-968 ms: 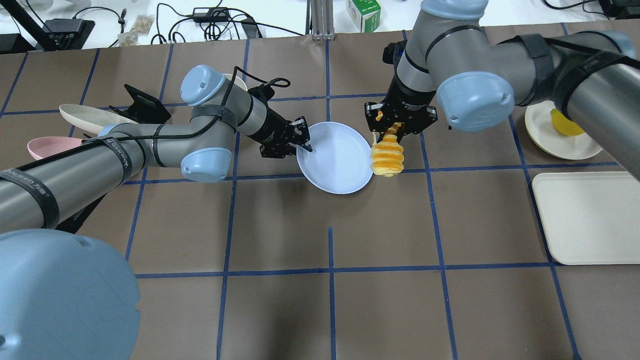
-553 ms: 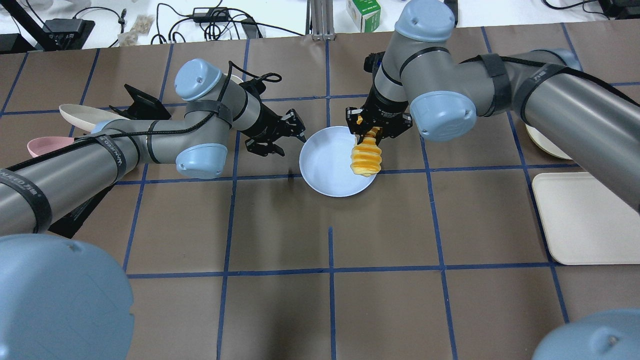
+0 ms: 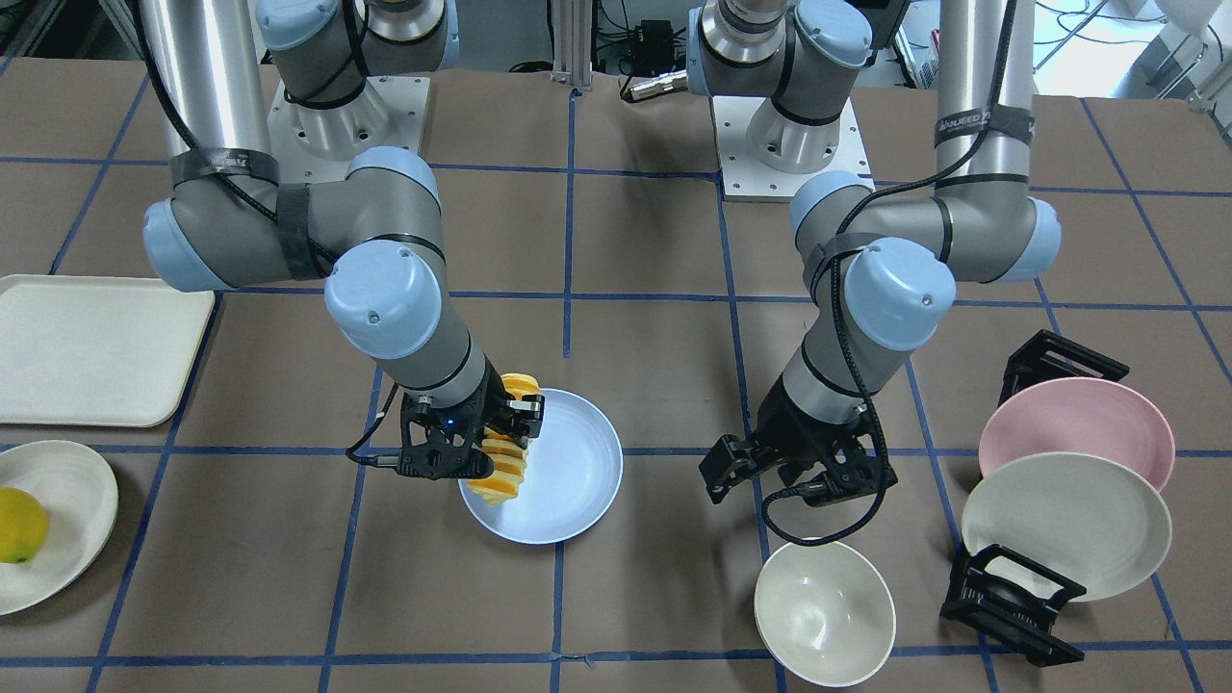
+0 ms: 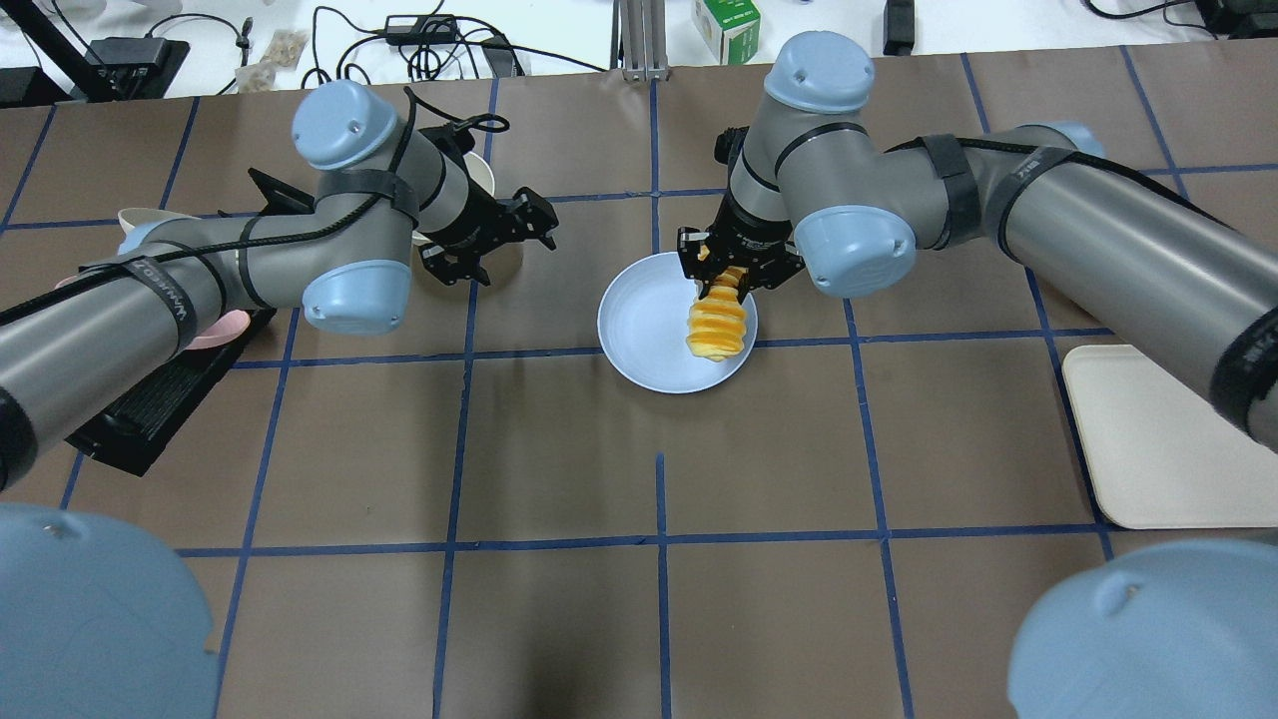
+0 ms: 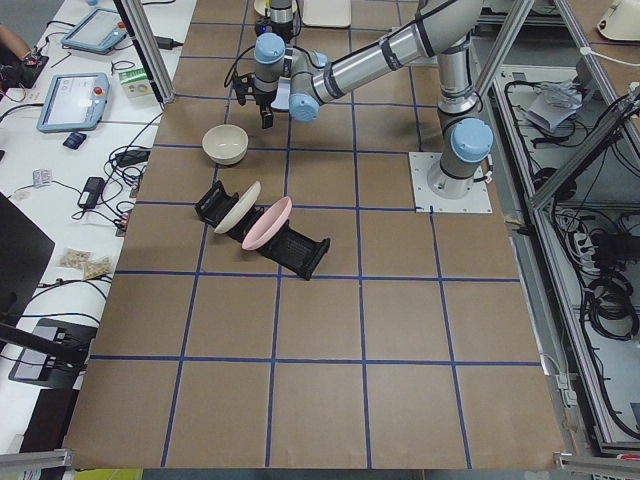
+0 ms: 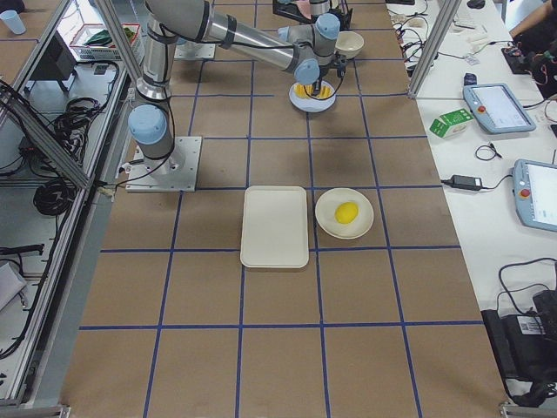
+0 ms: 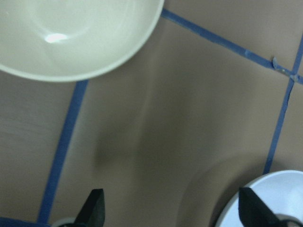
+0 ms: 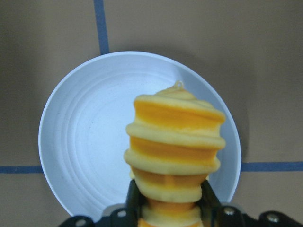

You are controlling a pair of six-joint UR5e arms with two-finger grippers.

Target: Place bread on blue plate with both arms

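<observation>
At the left, the left tool (image 4: 504,248) is seen empty with its fingers spread wide, held above bare tabletop (image 4: 559,449) near a cream bowl (image 3: 823,616) and well apart from the blue plate (image 4: 639,330). A second ago it was set against the plate's left rim, so it has been drawn back since then. At the middle, the plate is left flat on the tabletop. Over its right half the bread (image 4: 717,325) is held, roughly level and gripped near its middle, with both ends sticking out; whether it touches the plate cannot be told. A second ago the bread was held just outside the right rim, so it has been carried inward. At the right, the right tool (image 4: 734,272) is closed on the bread's middle. The bread is judged light and probably somewhat yielding. Its ridges should give a sure hold, so it is best taken in a groove between segments, though swinging is to be expected when only one end is gripped.
</observation>
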